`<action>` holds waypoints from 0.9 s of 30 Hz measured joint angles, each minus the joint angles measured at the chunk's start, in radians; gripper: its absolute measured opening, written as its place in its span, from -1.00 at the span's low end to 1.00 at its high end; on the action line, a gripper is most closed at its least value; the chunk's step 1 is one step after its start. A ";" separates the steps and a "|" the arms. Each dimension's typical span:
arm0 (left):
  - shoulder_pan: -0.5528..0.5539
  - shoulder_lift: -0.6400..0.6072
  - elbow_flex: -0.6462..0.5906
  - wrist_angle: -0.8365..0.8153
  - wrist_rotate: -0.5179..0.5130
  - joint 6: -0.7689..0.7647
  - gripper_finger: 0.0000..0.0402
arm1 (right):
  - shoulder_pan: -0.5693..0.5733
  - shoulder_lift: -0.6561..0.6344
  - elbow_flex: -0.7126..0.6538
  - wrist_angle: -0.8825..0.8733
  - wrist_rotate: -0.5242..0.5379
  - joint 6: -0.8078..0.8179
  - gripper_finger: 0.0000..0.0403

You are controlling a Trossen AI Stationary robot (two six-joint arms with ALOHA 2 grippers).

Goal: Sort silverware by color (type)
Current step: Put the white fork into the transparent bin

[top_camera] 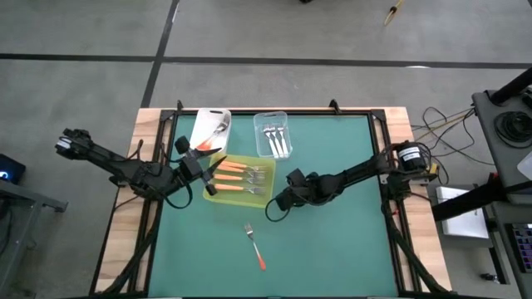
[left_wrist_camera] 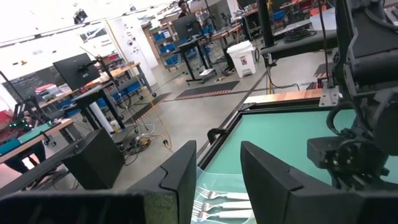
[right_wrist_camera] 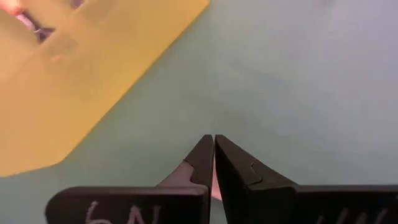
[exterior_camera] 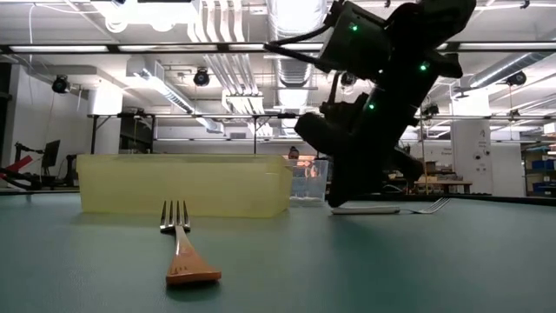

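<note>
An orange-handled fork [top_camera: 254, 243] [exterior_camera: 182, 248] lies alone on the green mat near the front. Several orange-handled forks [top_camera: 241, 176] lie in the yellow-green tray [top_camera: 212, 195] [exterior_camera: 182, 184]. Silver forks [top_camera: 276, 139] [left_wrist_camera: 217, 202] lie in a clear tub [top_camera: 259, 124], and one utensil [top_camera: 221, 126] lies in a white tub [top_camera: 204, 133]. My left gripper [top_camera: 212, 159] [left_wrist_camera: 217, 152] hangs open and level above the tray's left edge, with nothing between its fingers. My right gripper [top_camera: 291, 188] [right_wrist_camera: 214, 138] [exterior_camera: 343, 196] is shut and slants down over a white-handled fork on the mat, just off the tray's near right corner [right_wrist_camera: 93, 81].
In the low view a flat white thing [exterior_camera: 365, 209] with fork tines [exterior_camera: 434, 206] lies on the mat behind my right gripper. Bare mat [top_camera: 332, 249] spreads to the right and front. Wooden table edges and black frame rails [top_camera: 382, 124] border the mat.
</note>
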 joint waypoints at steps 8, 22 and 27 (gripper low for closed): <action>0.000 0.000 0.000 -0.001 0.000 0.000 -0.47 | 0.027 0.008 0.002 0.013 -0.124 -0.025 -0.96; 0.000 0.000 0.000 -0.004 0.000 0.000 -0.47 | 0.135 -0.035 0.006 -0.214 -0.399 0.104 -0.96; 0.000 0.000 0.000 -0.005 0.000 0.000 -0.47 | 0.183 -0.042 0.005 -0.350 -0.576 0.210 -0.96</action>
